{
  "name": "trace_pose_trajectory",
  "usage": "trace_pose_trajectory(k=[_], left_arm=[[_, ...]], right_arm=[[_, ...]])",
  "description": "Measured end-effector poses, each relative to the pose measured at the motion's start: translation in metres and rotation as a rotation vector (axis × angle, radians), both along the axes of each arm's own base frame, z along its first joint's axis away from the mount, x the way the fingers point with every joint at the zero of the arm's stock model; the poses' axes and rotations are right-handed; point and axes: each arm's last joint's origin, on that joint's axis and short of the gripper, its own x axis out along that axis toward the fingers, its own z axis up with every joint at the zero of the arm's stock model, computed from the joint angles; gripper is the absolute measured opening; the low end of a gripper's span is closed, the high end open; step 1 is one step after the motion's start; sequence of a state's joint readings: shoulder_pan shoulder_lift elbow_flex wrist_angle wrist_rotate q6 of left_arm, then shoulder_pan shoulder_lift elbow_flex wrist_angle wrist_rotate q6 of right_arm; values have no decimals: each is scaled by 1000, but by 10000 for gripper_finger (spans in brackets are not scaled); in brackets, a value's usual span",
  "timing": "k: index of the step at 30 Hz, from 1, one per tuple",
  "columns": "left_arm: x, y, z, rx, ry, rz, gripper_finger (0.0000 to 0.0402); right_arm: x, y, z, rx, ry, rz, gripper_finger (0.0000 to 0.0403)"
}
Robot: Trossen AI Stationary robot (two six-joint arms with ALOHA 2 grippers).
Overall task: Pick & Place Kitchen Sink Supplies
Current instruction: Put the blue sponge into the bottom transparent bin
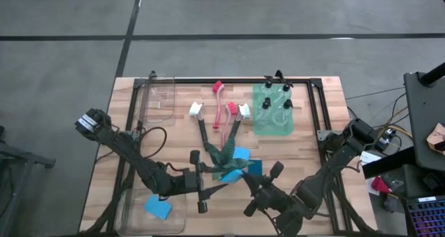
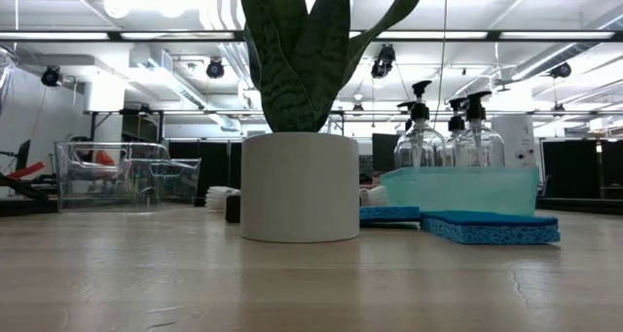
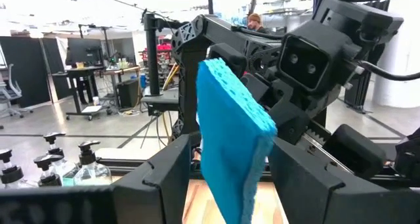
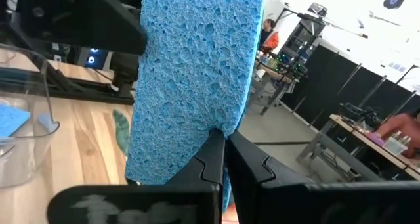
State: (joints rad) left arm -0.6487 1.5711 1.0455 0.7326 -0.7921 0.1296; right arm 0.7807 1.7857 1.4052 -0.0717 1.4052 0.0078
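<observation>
While the right gripper [image 4: 222,159] clamps the sponge [image 4: 193,79] upright above the near surface, the left gripper [image 3: 226,178] faces it with jaws open around the sponge's edge, ready for handover

place: open lab-workshop — exposed ceiling ducts [image 2: 185,79]; desks with monitors [image 3: 85,53]; concrete floor [image 1: 62,63]
</observation>
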Motion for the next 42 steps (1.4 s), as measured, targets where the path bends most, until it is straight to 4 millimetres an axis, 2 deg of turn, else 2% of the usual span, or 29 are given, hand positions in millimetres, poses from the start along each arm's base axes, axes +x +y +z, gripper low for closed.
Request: trace_pose_trajectory(k=[4, 7, 16, 18, 26, 30, 37, 42], left_arm=[[0, 0, 0, -8, -1, -1, 186], [0, 0, 0, -9, -1, -2, 164], [0, -1, -1, 12, 5, -17, 27], [0, -1, -1, 16, 5, -23, 11], [-6, -2, 2, 31, 30, -50, 19], [-16, -2, 10, 19, 44, -73, 9], [-46, 4, 25, -57, 137, -135, 16], [-74, 12, 34, -172, 316, -265, 13]], right_arm=[[0, 0, 0, 1, -1, 0, 8], [0, 1, 0, 8, 4, 17, 8], [1, 2, -1, 28, 13, 56, 8], [1, 2, -1, 27, 15, 59, 8], [-3, 7, -1, -23, 56, 94, 12], [-6, 10, -1, -29, 60, 103, 39], [-7, 11, -2, -31, 58, 100, 110], [-8, 10, -3, -47, 75, 98, 141]])
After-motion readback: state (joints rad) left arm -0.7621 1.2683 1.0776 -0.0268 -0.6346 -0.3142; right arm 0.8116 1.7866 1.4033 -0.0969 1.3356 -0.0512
